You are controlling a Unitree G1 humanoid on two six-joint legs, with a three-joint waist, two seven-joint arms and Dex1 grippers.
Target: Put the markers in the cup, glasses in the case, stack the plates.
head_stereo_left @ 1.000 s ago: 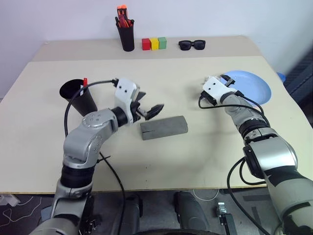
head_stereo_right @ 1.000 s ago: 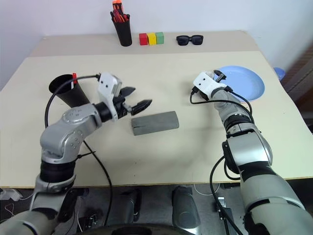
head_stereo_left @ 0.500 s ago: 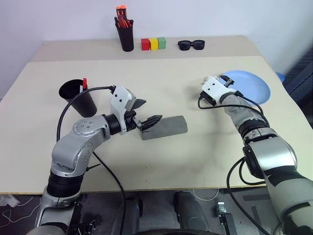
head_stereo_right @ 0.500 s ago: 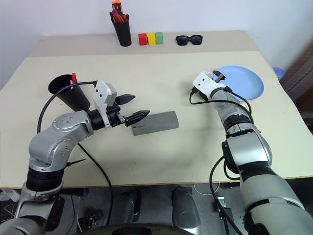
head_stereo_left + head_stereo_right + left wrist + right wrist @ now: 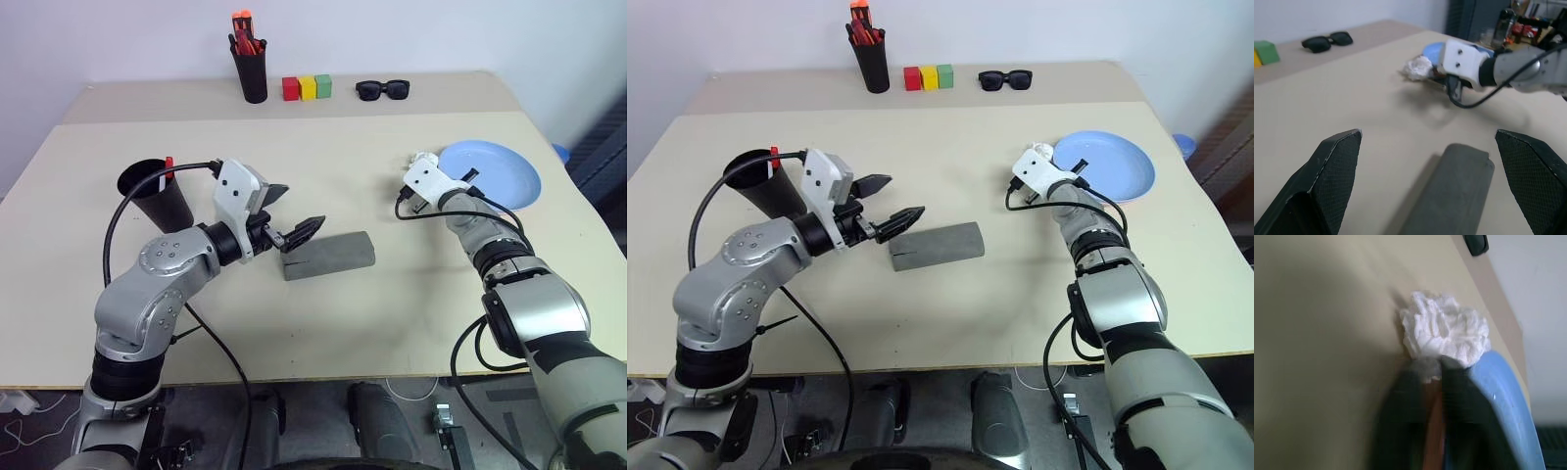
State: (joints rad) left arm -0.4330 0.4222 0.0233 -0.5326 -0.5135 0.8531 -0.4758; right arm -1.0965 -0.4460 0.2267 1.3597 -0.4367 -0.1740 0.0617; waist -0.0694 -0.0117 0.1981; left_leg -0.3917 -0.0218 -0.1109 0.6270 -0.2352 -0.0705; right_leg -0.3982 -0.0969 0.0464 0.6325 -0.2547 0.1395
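Since a second ago the right gripper (image 5: 1432,377) has closed its fingers at the near-left rim of the light blue plate (image 5: 500,168), and the plate has stayed where it was; a sliver of salmon pink shows between the fingers in the right wrist view, so a pink plate edge seems pinched with the blue one. A crumpled white tissue (image 5: 1442,330) lies just beyond the fingertips. The left gripper (image 5: 294,220) has lifted slightly and hangs with jaws wide apart and empty above the left end of the closed grey case (image 5: 330,255). Left of it stands the black cup (image 5: 155,191), a red-capped marker (image 5: 168,164) poking out. No legible writing or brand shows on anything.
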